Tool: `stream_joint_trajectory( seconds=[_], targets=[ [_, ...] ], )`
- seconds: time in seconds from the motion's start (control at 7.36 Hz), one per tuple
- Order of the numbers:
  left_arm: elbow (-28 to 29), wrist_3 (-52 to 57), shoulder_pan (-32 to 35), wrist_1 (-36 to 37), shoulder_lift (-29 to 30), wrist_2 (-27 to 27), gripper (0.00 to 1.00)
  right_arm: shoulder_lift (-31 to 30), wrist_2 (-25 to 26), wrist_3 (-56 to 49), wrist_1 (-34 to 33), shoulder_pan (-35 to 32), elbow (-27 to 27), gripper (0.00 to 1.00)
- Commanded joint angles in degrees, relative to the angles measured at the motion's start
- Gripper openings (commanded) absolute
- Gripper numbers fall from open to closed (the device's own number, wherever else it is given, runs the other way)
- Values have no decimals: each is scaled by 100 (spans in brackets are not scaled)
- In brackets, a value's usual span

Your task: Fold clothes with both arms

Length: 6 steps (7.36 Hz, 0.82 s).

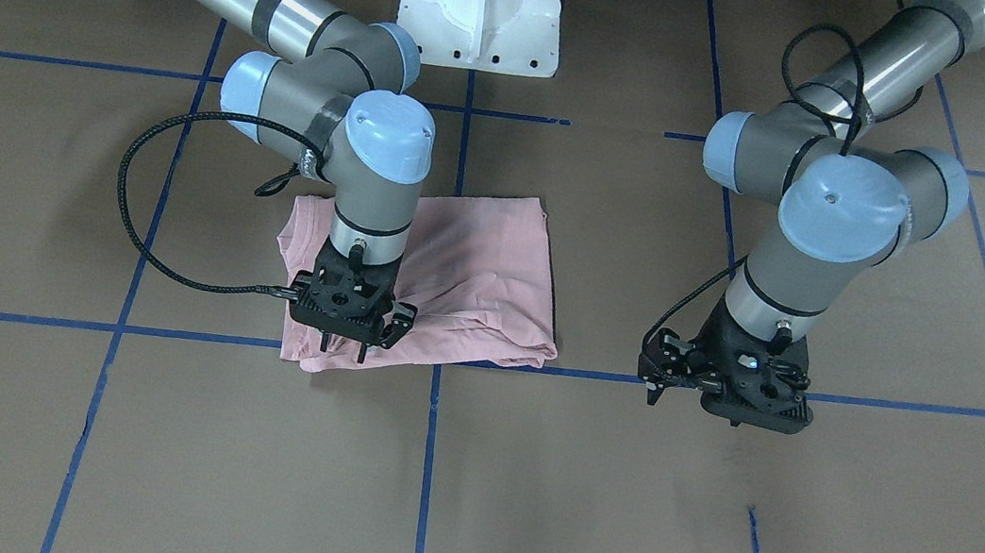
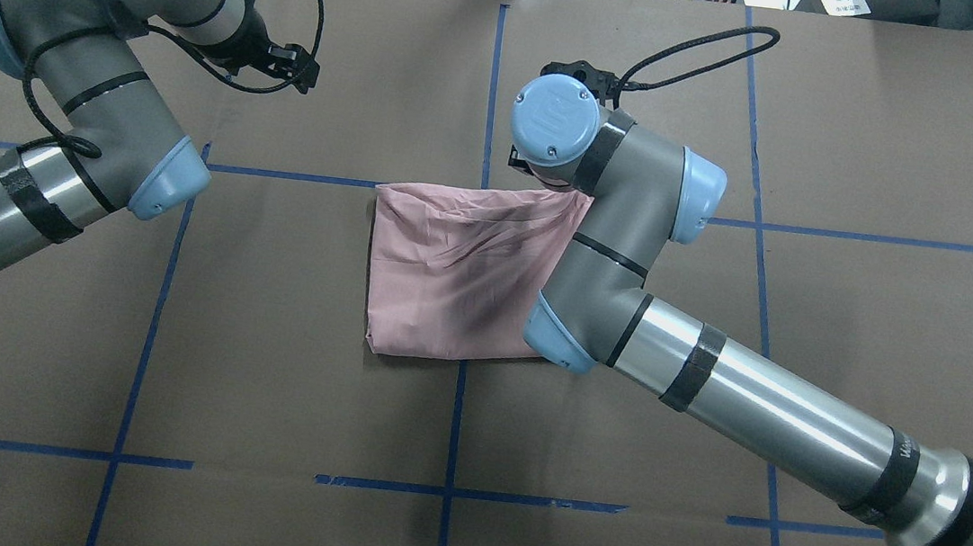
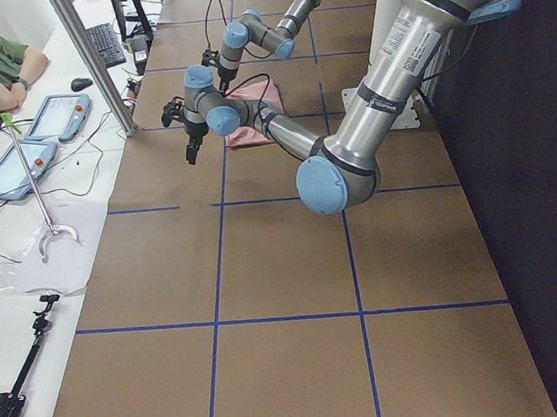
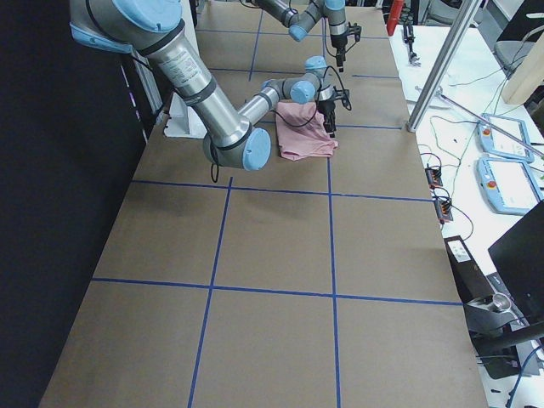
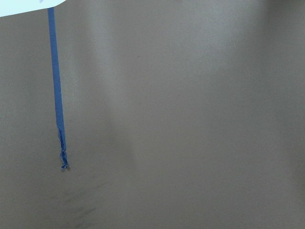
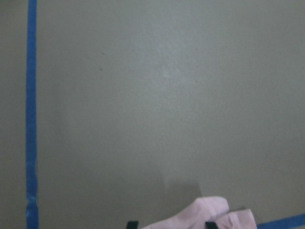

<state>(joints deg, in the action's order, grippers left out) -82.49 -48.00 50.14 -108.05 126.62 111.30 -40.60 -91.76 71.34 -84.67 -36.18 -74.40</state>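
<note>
**Corner release on the folded T-shirt: right arm letting go, left arm standing off.**
Overhead view: the left gripper hovers over bare table at 10 o'clock of the T-shirt, well apart, and its claw width cannot be told. The shirt lies at table centre. The right gripper slants down at the shirt's 1 o'clock corner, fingers moderately apart astride a fabric ridge.

Brown table, blue tape grid; folded pink T-shirt lies mid-table; white pedestal at edge.
</note>
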Motion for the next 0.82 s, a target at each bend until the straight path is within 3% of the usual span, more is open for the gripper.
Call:
stream_joint_trajectory(
  seconds=[0.0, 0.14, 0.27, 0.41, 0.54, 0.68],
  targets=[
    [-144, -1337, -624, -14, 151, -11, 100, 44, -1066, -1143, 20, -685, -48, 100],
    [-127, -2084, -950, -23, 352, -72, 100, 9, -1403, -1471, 21, -976, -74, 100],
    [-109, -2961, -1223, -32, 476, -273, 91, -61, -1484, -1631, 21, -1083, -75, 100],
    [-83, -3562, -1391, -41, 556, -423, 64, -79, -1485, -1641, 38, -1084, -83, 100],
    [-57, -3724, -1436, -41, 557, -425, 56, -114, -1485, -1641, 38, -1084, -127, 100],
    [-4, -3717, -1463, -49, 548, -425, 55, -167, -1468, -1641, 38, -1076, -153, 100]
  ],
)
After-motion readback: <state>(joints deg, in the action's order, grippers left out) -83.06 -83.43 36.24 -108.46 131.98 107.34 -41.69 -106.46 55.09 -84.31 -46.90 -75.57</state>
